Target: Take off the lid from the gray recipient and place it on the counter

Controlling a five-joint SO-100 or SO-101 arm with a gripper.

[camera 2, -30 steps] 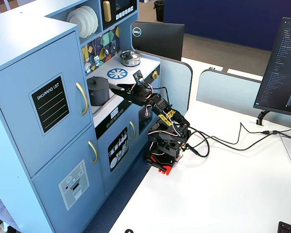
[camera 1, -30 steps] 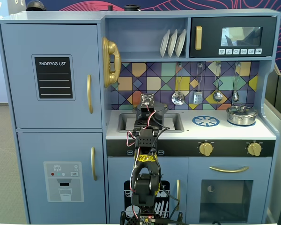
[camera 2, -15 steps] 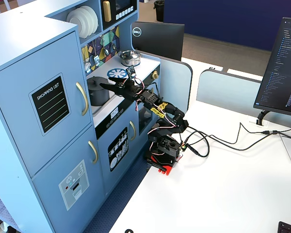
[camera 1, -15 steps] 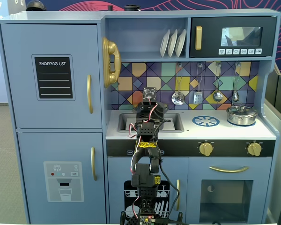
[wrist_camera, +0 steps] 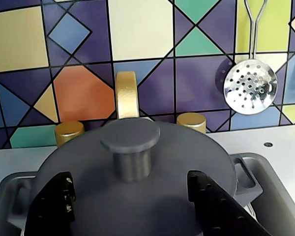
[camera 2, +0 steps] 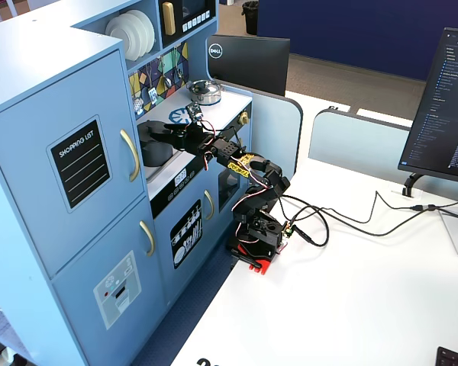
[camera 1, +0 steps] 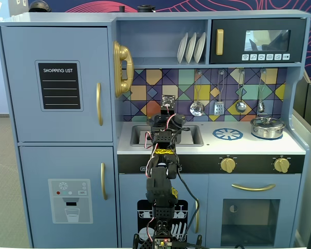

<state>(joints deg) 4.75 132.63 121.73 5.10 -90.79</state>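
In the wrist view, the two black fingers (wrist_camera: 54,206) of the claw (wrist_camera: 132,206) are standing spread apart, one on each side of the knob of the lid (wrist_camera: 137,196), and they are not pinching it. The lid is lying flat on the gray recipient (wrist_camera: 248,172), of which only a side handle and a piece of rim are showing. The recipient is sitting in the sink (wrist_camera: 275,187). The lid is round, matte and dark gray, with a short cylindrical knob.

Just behind the lid, this view is showing a gold faucet (wrist_camera: 127,96) with two gold taps, and beyond it a perforated steel skimmer (wrist_camera: 249,87) hanging on the colourful tiled wall.

In a fixed view from the front, the arm (camera 1: 163,171) is covering the lid and the recipient almost fully, so the claw is not readable there. The white counter (camera 1: 212,145) is carrying a blue burner print (camera 1: 227,134) to the right of the sink, and further right a shiny steel pot (camera 1: 267,127).

In a fixed view from the side, the recipient (camera 2: 154,145) is appearing dark at the left of the arm.
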